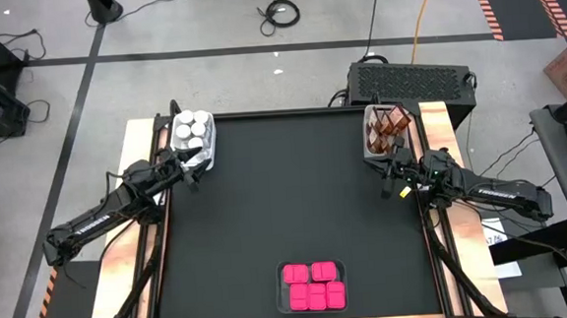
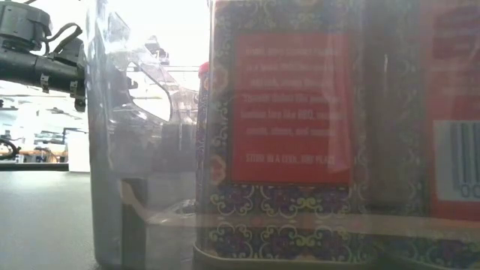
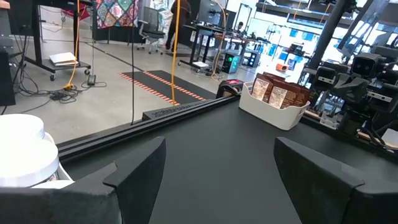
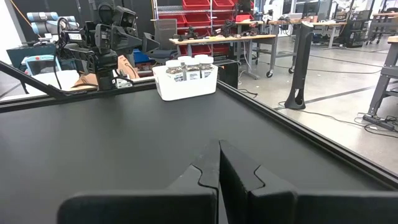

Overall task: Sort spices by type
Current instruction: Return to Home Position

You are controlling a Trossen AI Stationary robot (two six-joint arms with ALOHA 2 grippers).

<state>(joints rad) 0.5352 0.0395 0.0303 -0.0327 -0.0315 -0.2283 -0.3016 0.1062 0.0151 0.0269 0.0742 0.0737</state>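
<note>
1. Plainly sorted, as it lies. White-lid jars (image 1: 192, 128) sit in the left bin (image 1: 209, 149) at the table's (image 1: 286, 198) far left corner. Brown packets (image 1: 390, 123) sit in the right bin (image 1: 368, 144) at the far right corner. Pink boxes (image 1: 313, 285) are packed in a clear tray (image 1: 279, 278) at the near edge, centre. One kind per holder, and no container loose on the mat that I can see.
2. The holders stand well apart. Likely reason: each bin is on its own arm's side, a short reach away, so the kinds cannot mix.
3. Left gripper (image 3: 219, 149) is just beside the left bin, on its near side. Its fingers are spread wide with nothing between them. A white lid shows at the edge of its wrist view, so the jars are close. Open and empty fits a job with nothing left to carry.
4. Right gripper (image 4: 219, 158) is just beside the right bin, on its near side. Its fingers are pressed together on nothing.
5. Low view is filled by the tray wall and a pink box's label, hard against the lens. An arm shows at top left, but I cannot tell which from that view.
6. Judgement: the sort looks complete, and only the pull-back to rest remains. The left arm should lift clear first — the bin rim is close enough to nudge.
</note>
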